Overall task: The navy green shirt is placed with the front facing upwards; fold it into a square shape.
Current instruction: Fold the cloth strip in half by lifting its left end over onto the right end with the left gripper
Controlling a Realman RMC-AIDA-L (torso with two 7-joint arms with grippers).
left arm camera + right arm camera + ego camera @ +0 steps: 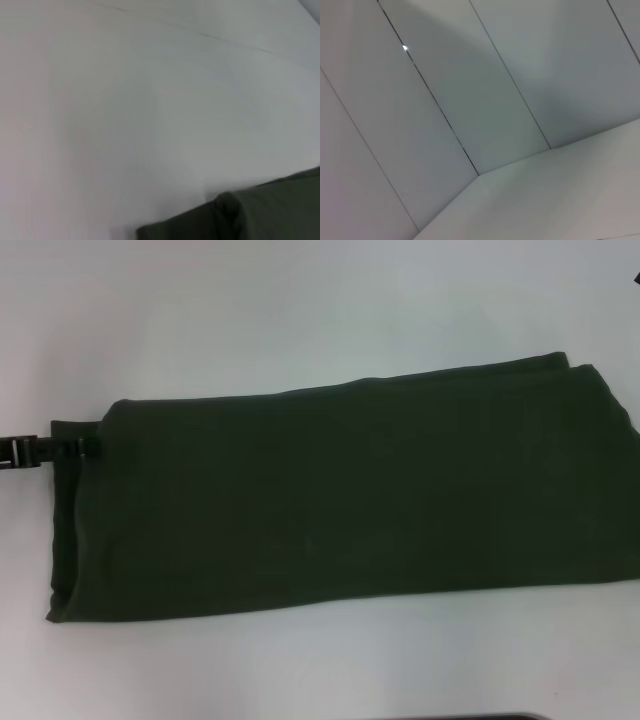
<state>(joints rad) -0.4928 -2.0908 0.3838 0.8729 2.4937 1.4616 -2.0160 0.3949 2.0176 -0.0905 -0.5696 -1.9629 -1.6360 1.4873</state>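
The navy green shirt point(340, 500) lies on the white table point(300, 310), folded into a long band running from left to right. No lettering or collar shows on its upper face. My left gripper point(60, 450) reaches in from the left edge of the head view, and its black tip meets the shirt's far left corner. In the left wrist view, only a rounded corner of the shirt point(250, 215) shows against the bare table. The right gripper does not show in any view.
White table surface point(300, 670) surrounds the shirt at front and back. The right wrist view shows pale wall panels point(470, 90) meeting the table point(560, 200). A thin dark edge point(460, 717) sits at the bottom of the head view.
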